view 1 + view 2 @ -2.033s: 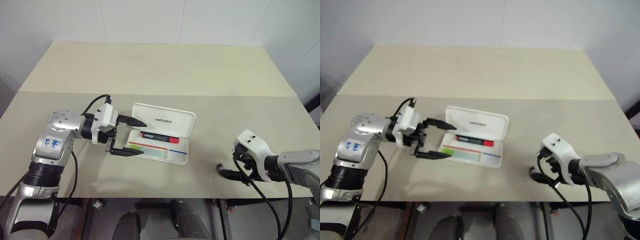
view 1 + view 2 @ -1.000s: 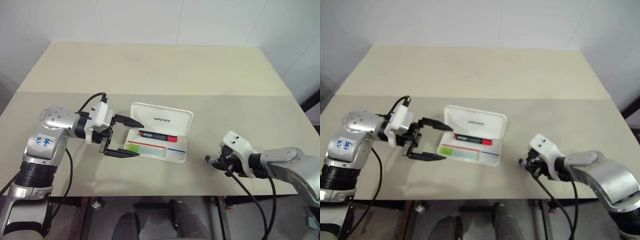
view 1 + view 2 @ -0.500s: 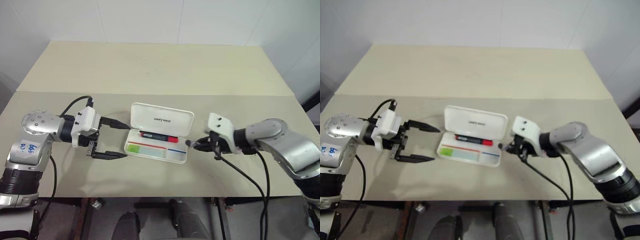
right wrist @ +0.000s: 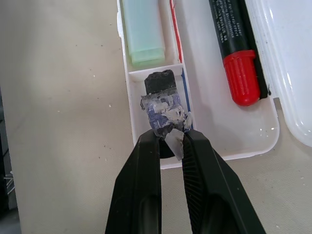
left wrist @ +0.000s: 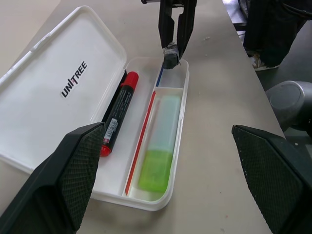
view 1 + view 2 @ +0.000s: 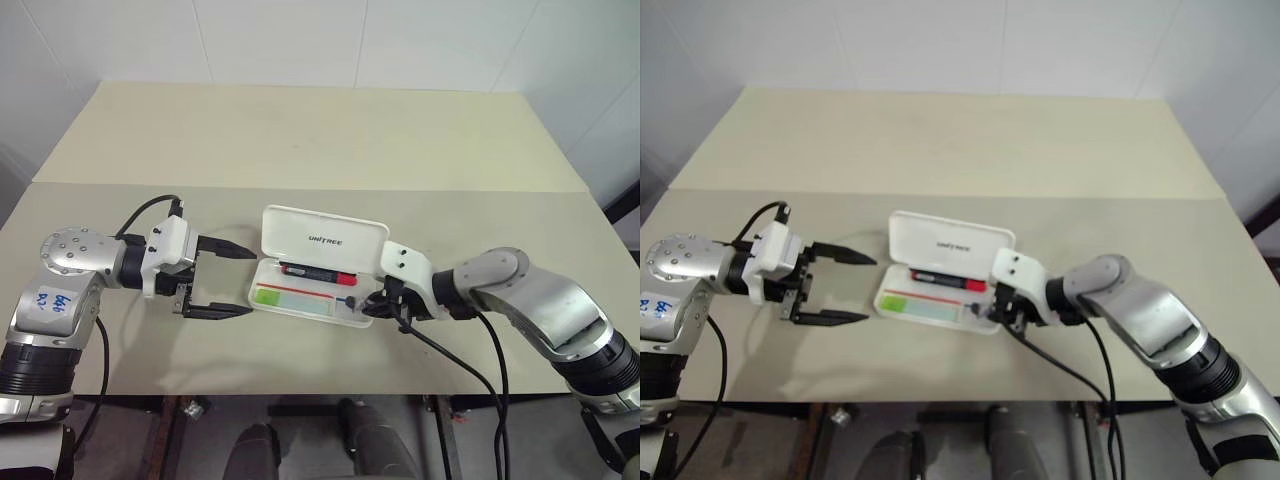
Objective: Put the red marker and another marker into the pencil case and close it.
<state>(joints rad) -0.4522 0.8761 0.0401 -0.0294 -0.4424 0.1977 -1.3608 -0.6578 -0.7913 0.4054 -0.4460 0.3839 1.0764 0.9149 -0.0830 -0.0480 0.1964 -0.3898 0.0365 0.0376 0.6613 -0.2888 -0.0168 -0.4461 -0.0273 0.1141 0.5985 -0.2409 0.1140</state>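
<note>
Pencil case [image 6: 315, 270] open between pincers; right pincer [image 4: 170, 144] pinching small dark stub [image 4: 163, 105], apparently over case's end compartment; left pincer [image 6: 232, 282] spread.

Left jaws wide — right (gripping) pinched.

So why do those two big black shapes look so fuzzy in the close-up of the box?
Left wrist view: the left claw's own fingers sit too near the lens, so they blur; the case and red marker beyond stay crisp, under soft, even light.

The white pencil case [image 6: 300, 300] lies open, red marker [image 5: 118, 112] and green block [image 5: 159, 163] inside.
</note>
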